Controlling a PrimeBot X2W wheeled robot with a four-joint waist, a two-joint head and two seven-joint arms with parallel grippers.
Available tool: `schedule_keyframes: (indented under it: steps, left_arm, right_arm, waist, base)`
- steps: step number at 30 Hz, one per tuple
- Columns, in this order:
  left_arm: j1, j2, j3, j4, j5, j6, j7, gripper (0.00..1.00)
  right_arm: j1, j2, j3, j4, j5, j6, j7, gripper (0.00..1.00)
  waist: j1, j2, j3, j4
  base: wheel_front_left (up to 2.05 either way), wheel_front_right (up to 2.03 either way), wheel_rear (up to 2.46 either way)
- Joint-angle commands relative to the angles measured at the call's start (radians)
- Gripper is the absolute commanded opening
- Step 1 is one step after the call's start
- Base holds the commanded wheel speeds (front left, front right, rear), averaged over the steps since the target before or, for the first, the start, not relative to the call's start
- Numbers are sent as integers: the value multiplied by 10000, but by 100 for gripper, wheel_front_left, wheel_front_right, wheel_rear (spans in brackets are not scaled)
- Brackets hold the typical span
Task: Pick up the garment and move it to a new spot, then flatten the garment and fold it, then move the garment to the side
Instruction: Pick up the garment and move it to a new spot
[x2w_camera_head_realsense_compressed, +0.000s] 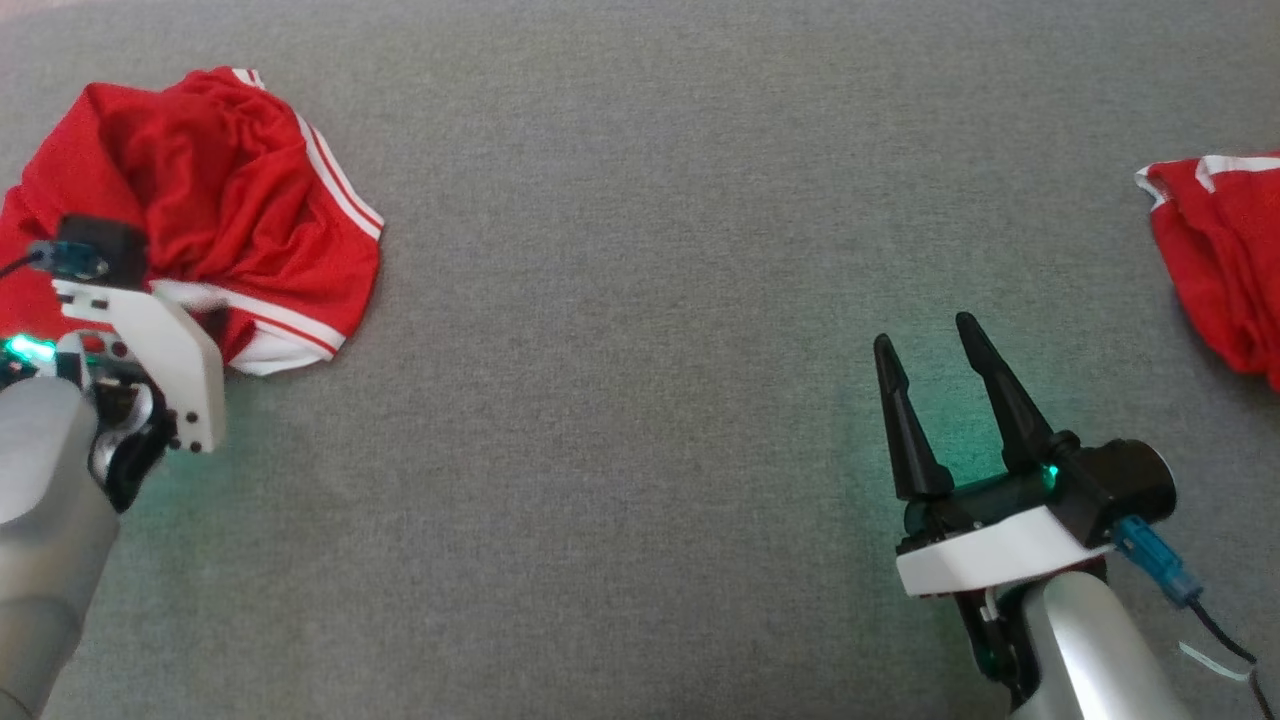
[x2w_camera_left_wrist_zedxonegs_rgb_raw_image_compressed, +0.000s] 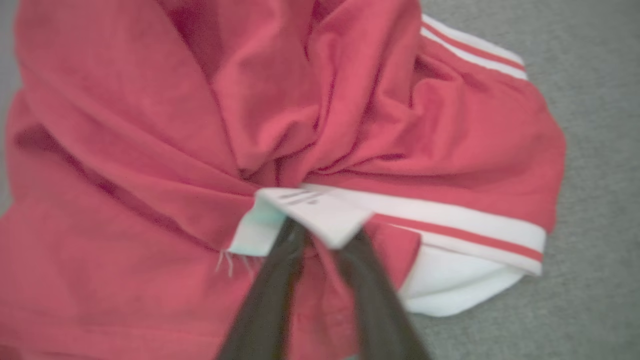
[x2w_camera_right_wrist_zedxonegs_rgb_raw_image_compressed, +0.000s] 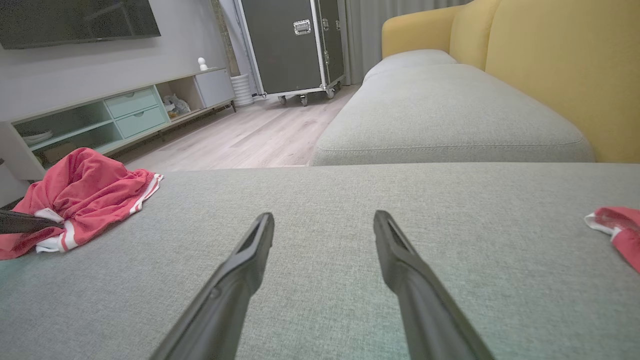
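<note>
Over on the robot's left side, a crumpled red cloth garment (x2w_camera_head_realsense_compressed: 230, 200) with white striped trim lies bunched on the wide grey woven seat cushion (x2w_camera_head_realsense_compressed: 640, 200). The left gripper (x2w_camera_left_wrist_zedxonegs_rgb_raw_image_compressed: 324, 235) is dug into its near edge. Its two long dark fingers (x2w_camera_left_wrist_zedxonegs_rgb_raw_image_compressed: 270, 300) are drawn in on a fold of red cloth and white hem, with a white flap lying over their tips. The right gripper (x2w_camera_head_realsense_compressed: 925, 335) hovers well apart from it, low over bare cushion, with its fingers spread wide and nothing between them. A second red and white piece of clothing (x2w_camera_head_realsense_compressed: 1220, 260) sits at the far right edge of the cushion, and a mustard yellow sofa back (x2w_camera_right_wrist_zedxonegs_rgb_raw_image_compressed: 550, 65) rises behind
</note>
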Motion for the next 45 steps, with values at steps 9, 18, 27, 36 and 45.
schedule_keyframes:
  steps: [9,18,27,36,45]
  left_arm:
    - [-865,951,-123,-896,-976,18,-2230,0]
    - [-769,1134,289,-3090,-2936,18,-3230,0]
    - [-615,353,772,-5898,-3975,607,-3280,0]
    - [-1267,-600,290,-7186,-3402,1341,-3259,0]
    - [-2881,-1511,169,-5815,-2581,1485,-3804,0]
  right_arm:
    - [-3,-32,171,7,97,-9,-107,100]
    - [251,-32,176,348,383,-9,-107,100]
    - [217,-31,345,362,688,-9,-107,100]
    - [-283,-31,930,171,1071,-9,-107,100]
    - [-770,-31,1861,-167,1677,-9,-107,100]
  waist:
    - [0,0,-610,58]
    - [0,0,-1584,305]
    - [0,0,-1948,-235]
    - [0,0,-1417,-1837]
    - [0,0,-614,-3737]
  base:
    - [0,0,0]
    - [0,0,0]
    - [0,0,0]
    - [0,0,0]
    - [0,0,0]
